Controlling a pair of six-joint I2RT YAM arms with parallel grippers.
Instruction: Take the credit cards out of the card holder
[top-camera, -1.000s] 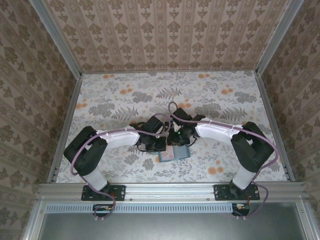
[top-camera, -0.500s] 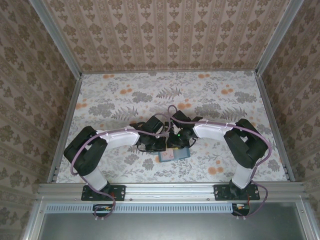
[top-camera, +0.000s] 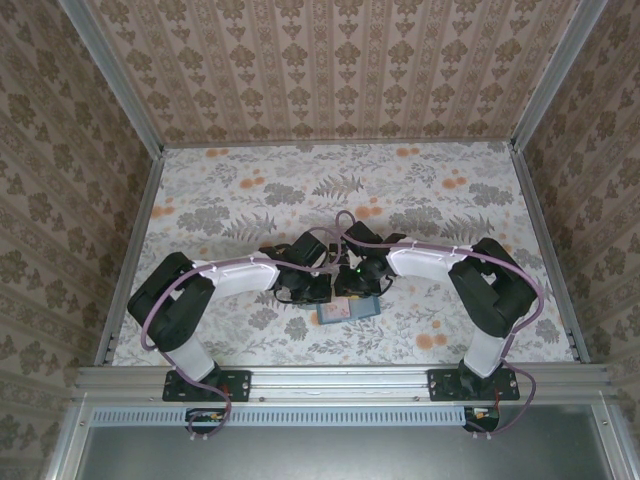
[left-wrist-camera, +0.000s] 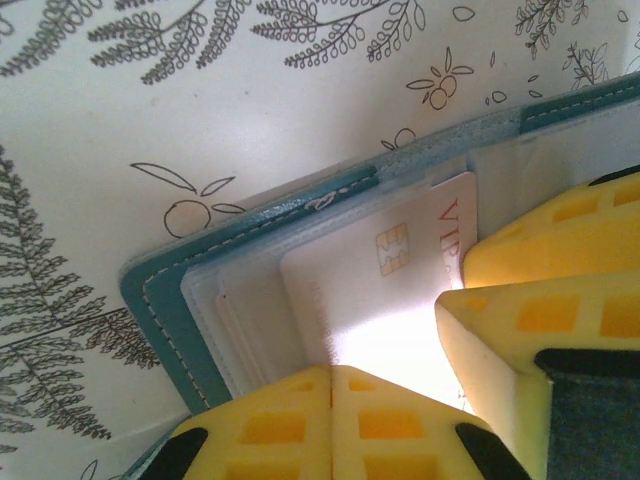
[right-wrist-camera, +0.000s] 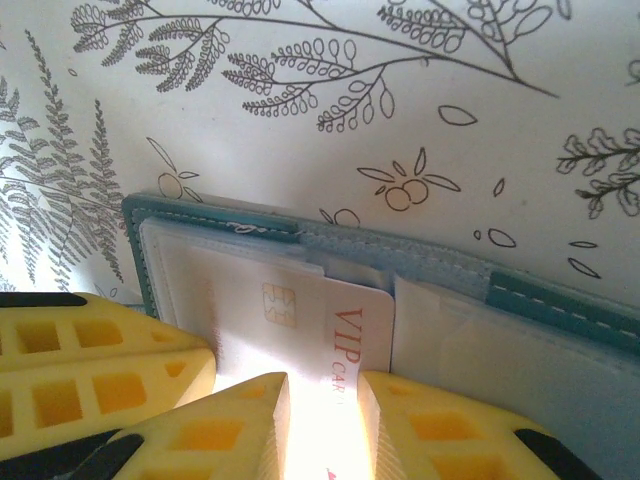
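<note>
The card holder (top-camera: 348, 309) is lying open on the table, 2 panels flat, teal stitched edge (right-wrist-camera: 230, 220) facing away from both wrist cameras. 1 pale credit card (right-wrist-camera: 300, 310), chip and red "VIP" lettering up, is sitting on the holder's left panel, partly inside its clear pocket.

The left gripper (left-wrist-camera: 331, 375) is closed tight, fingertips together, resting on that panel at the card's near end. The right gripper (right-wrist-camera: 323, 385) is standing just slightly apart, straddling the card's near end. Whether it is touching the card, I cannot tell.

The card's long axis is running square to the holder's stitched edge, chip end toward it, plain end pointing at the right gripper.

To do this well, the left should be pinning the holder down while the right pinches the plain end and slides it straight across that axis toward the other panel, low and flat, so nothing catches the pocket lip.
</note>
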